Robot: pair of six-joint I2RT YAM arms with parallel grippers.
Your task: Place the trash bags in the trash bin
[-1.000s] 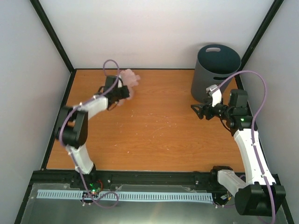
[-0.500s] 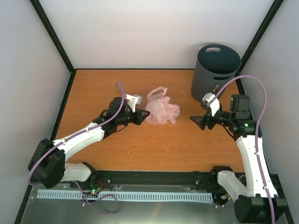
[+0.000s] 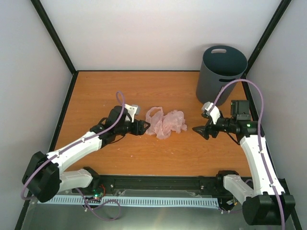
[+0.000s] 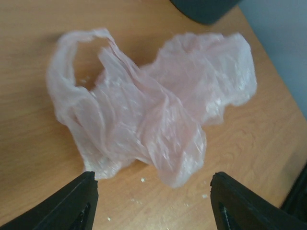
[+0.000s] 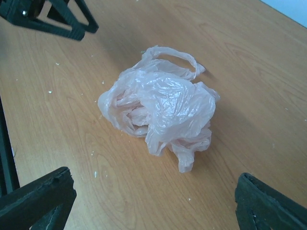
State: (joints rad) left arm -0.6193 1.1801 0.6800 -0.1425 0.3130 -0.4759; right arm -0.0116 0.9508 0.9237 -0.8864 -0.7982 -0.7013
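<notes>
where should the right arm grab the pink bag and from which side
Probably the bunched mound at the middle of the trash bag, not the thin handle loop. Its crumpled folds stand up off the table, so the open right pincer can close over them. Come from above, on the side facing that arm.

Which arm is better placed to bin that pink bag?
Probably right: the right gripper, open, faces the bag, and the bin stands just beyond that arm. The left gripper is also near but farther from the bin.
</notes>
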